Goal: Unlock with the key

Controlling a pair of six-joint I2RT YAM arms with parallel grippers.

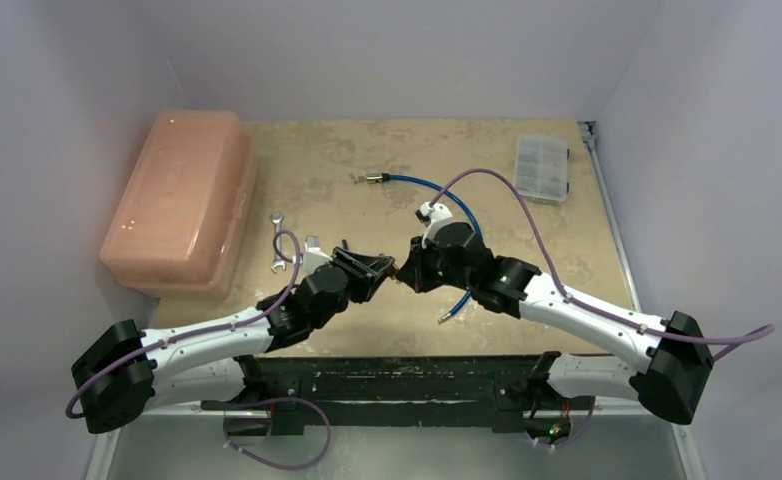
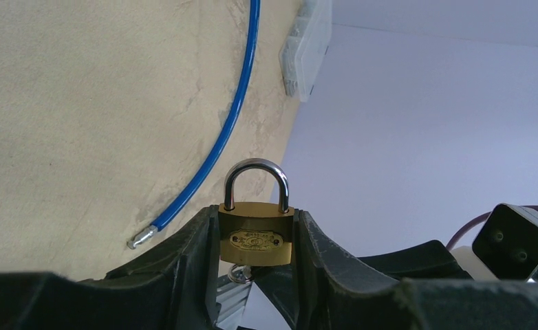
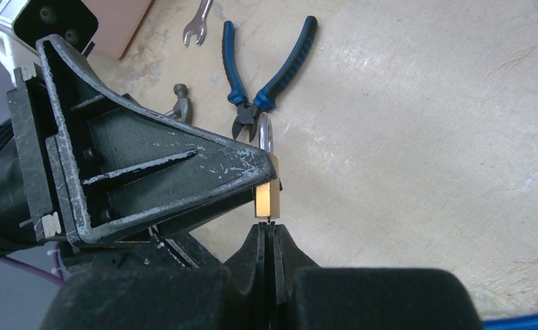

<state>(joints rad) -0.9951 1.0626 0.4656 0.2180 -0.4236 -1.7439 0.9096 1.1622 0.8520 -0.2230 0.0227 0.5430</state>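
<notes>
Left gripper [image 2: 255, 214]: fingers clamped on the sides of the brass padlock [image 2: 255, 240]; both shackle legs seated.
Right gripper [image 3: 271, 231]: fingers pressed together on the key [image 3: 270, 220] — only a thin sliver shows, touching the padlock's base.
Clearance: tips meet above mid-table; open tabletop [image 3: 424, 137] all round.
Count: one padlock; one key; one pliers [image 3: 287, 62]; one wrench [image 3: 197, 24]; one blue hose [image 2: 218, 137].

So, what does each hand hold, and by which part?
Left hand: brass padlock, by the sides of its body. Right hand: shut on the thin key, mostly hidden.
</notes>
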